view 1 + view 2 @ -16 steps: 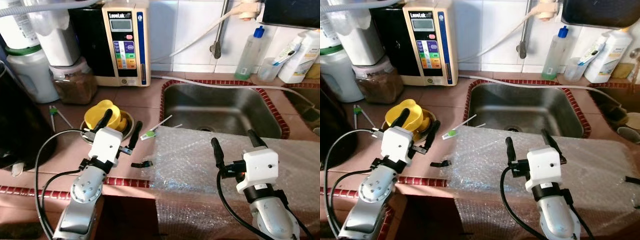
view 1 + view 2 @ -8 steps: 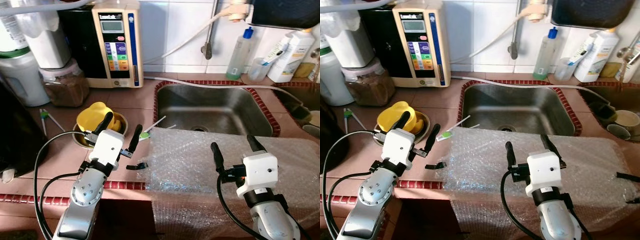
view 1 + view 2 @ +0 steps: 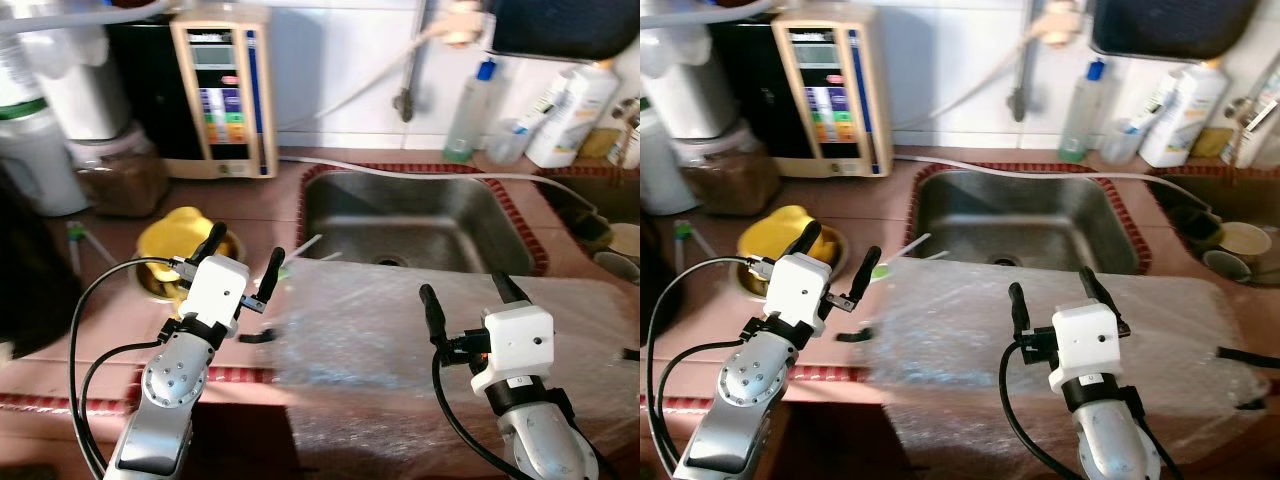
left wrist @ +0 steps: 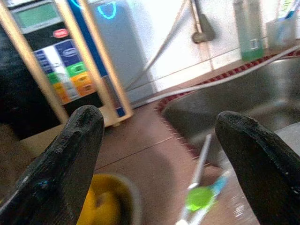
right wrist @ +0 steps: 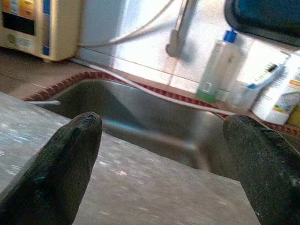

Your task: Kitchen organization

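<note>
I see the brown tiled table (image 3: pixel 290 200) with a steel sink (image 3: pixel 420 215) sunk into its far half. A big sheet of bubble wrap (image 3: pixel 400 330) lies over the table's front edge, reaching from the sink's near rim down past the edge. At the back left corner stands a water machine with coloured buttons (image 3: pixel 222 95), a brown-filled jar (image 3: pixel 112 182) beside it. Along the back edge right of the sink are a clear bottle with a blue cap (image 3: pixel 470 110) and a white bottle (image 3: pixel 562 115). My left claw (image 3: pixel 243 258) hangs open near the front left, just above a yellow dish (image 3: pixel 172 235) in a metal bowl. A green-tipped stick (image 4: pixel 199 197) lies between that bowl and the sink. My right claw (image 3: pixel 462 290) is open too, holding nothing, above the bubble wrap.
</note>
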